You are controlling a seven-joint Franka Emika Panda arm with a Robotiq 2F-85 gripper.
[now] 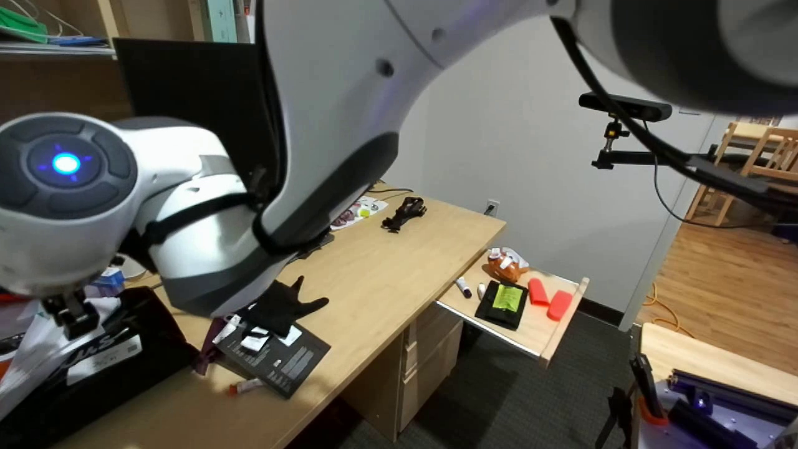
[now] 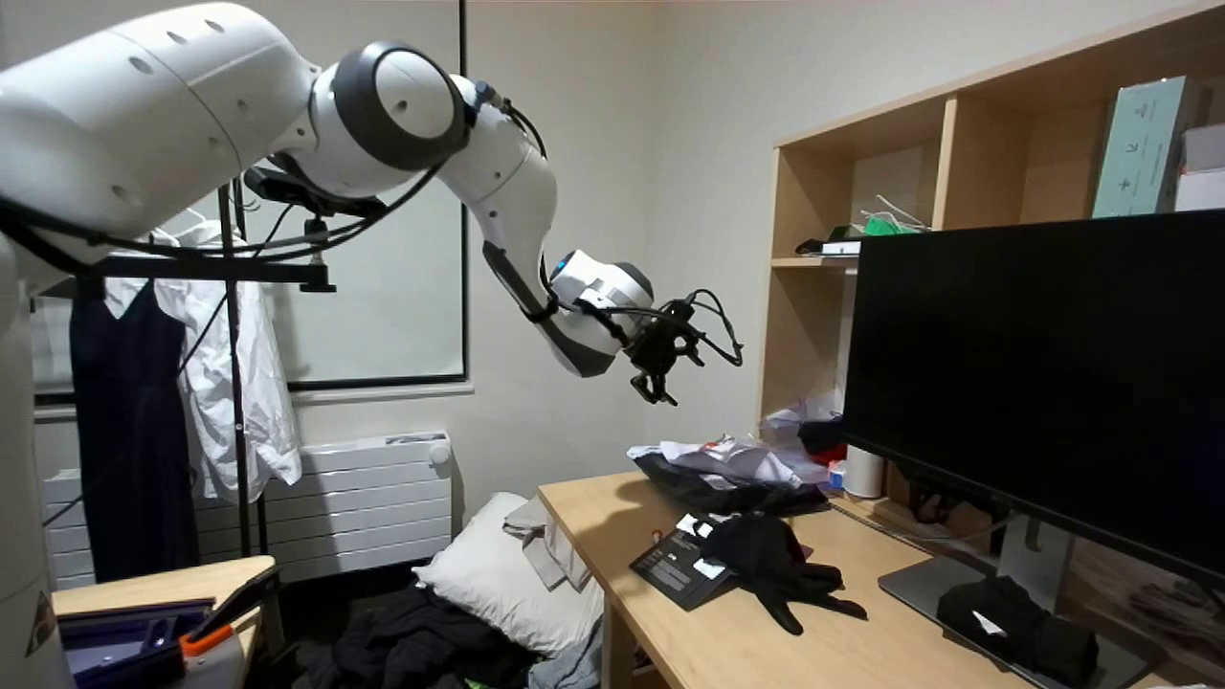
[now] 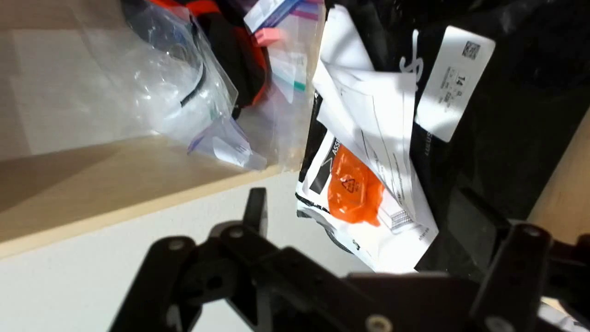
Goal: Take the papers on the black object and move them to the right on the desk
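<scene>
The papers (image 3: 378, 120) are a loose, curled white stack with grey printing. They lie on the black object (image 3: 521, 106), a flat bag with white lettering and a white label. In the second exterior view the papers (image 1: 37, 355) (image 2: 737, 461) and the black object (image 1: 131, 368) (image 2: 718, 496) are on the far end of the light-wood desk (image 1: 380, 274) (image 2: 900, 622). An orange plastic piece (image 3: 352, 189) lies among the papers. My gripper (image 3: 368, 216) is open with nothing between its fingers. In an exterior view the gripper (image 2: 656, 392) hangs above the papers, apart from them.
A black glove (image 2: 766, 555) and a dark printed card (image 2: 675, 569) lie beside the bag. A large monitor (image 2: 1034, 383) stands behind. Clear plastic bags (image 3: 175, 92) lie by the papers. A pull-out tray (image 1: 542, 340) with small items sticks out at the desk's other end.
</scene>
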